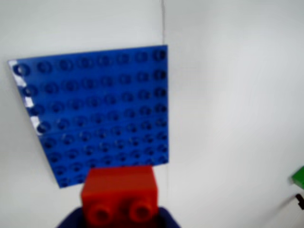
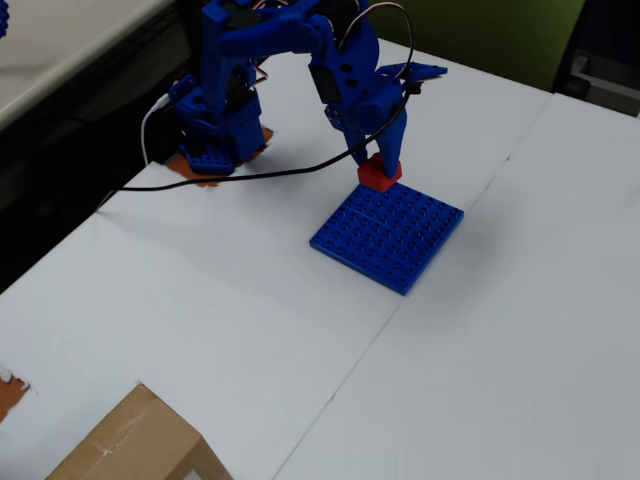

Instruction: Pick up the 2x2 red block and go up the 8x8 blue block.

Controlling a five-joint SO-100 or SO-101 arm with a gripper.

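The small red block (image 1: pixel 119 194) is held in my blue gripper (image 1: pixel 118 221) at the bottom of the wrist view, two studs facing the camera. The flat blue studded plate (image 1: pixel 95 114) lies on the white table just beyond it. In the overhead view the gripper (image 2: pixel 378 165) is shut on the red block (image 2: pixel 379 174), which hangs at the far edge of the blue plate (image 2: pixel 388 234). The block does not touch the plate.
The blue arm's base (image 2: pixel 215 135) stands at the back left with a black cable (image 2: pixel 240 178) trailing over the table. A cardboard box (image 2: pixel 130 445) sits at the front left. A green thing (image 1: pixel 299 175) shows at the wrist view's right edge.
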